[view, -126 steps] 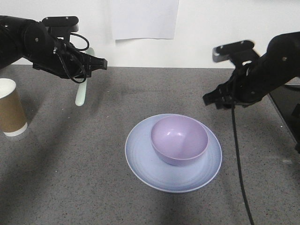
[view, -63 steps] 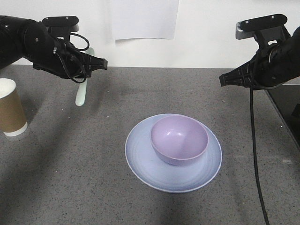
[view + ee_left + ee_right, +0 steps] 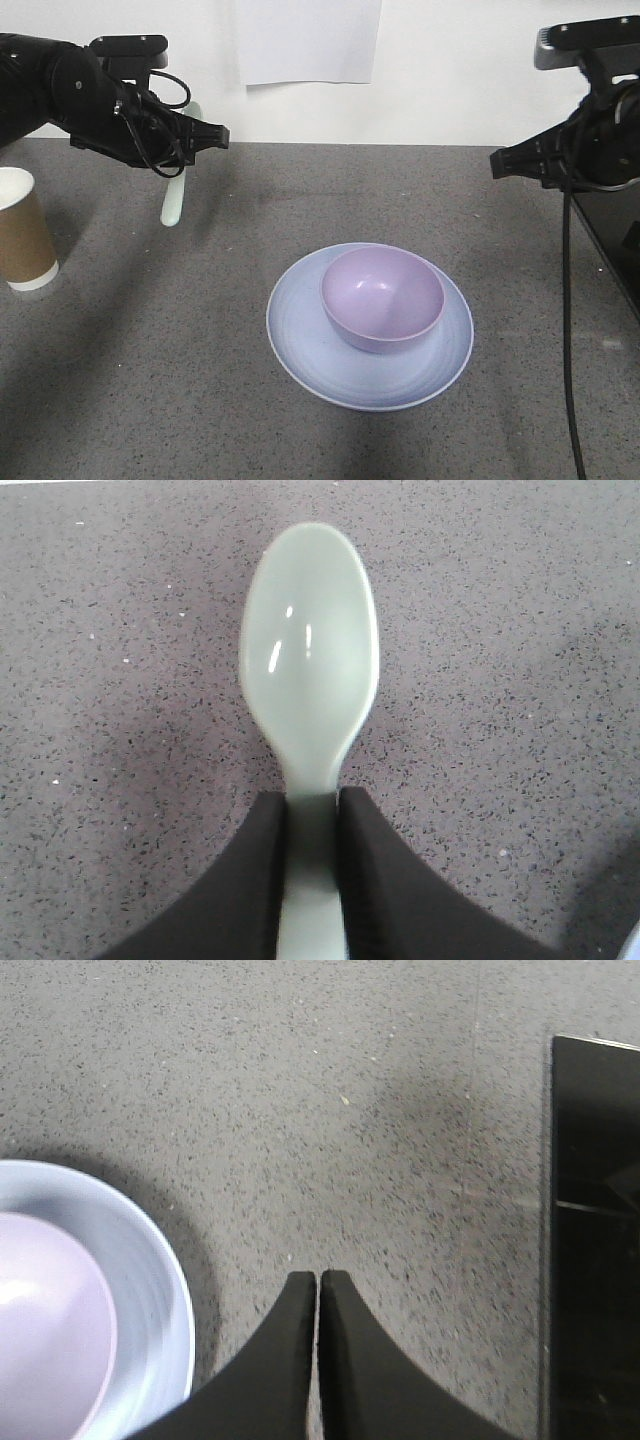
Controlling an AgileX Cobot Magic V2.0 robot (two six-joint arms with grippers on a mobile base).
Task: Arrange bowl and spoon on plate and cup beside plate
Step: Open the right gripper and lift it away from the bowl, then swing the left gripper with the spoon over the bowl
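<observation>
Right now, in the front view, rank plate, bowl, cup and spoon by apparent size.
1. plate
2. bowl
3. cup, cut off by the frame edge
4. spoon, partly hidden, yet clearly smallest

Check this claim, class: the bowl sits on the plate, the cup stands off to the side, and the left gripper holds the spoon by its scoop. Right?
No. The left gripper grips the spoon by its handle; the scoop is free, as the left wrist view shows. The rest holds: bowl on plate, cup aside.
</observation>
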